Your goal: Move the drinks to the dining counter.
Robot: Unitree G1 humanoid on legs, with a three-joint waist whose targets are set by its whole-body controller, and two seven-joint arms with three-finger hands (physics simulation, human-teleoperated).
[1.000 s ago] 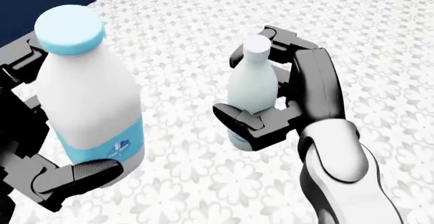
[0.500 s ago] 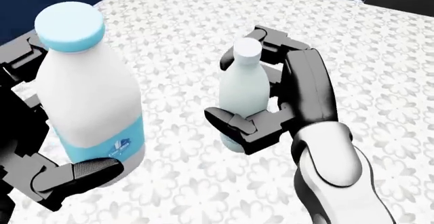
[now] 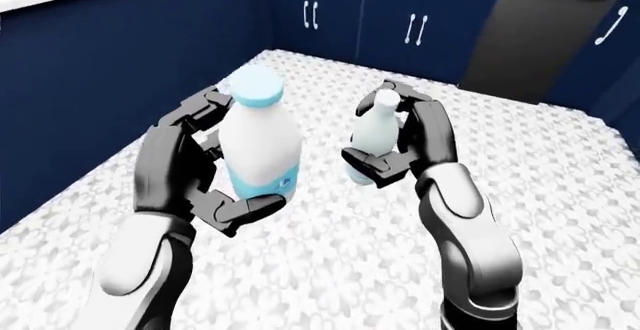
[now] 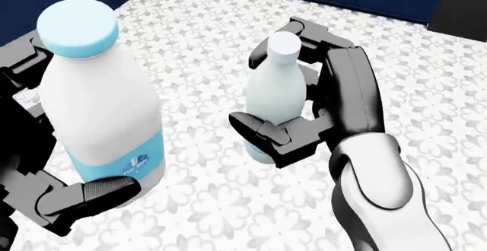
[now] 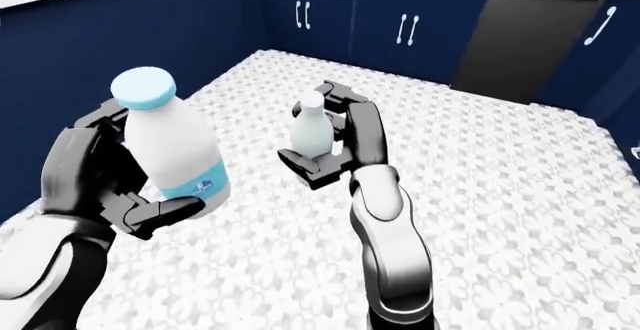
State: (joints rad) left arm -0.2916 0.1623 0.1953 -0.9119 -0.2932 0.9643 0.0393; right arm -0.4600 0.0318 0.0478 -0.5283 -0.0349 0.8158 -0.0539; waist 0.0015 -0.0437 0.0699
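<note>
Black fingers [image 4: 262, 134] (white glossy forearms [image 4: 377, 177])

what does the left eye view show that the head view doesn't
Only the left-eye view shows the navy cabinets' white handles and both forearms. Only the head view shows the bottles close enough to make out the logo on the large milk bottle. Both show the left hand gripping that bottle, the right hand gripping the small white bottle, both upright over the patterned floor.
</note>
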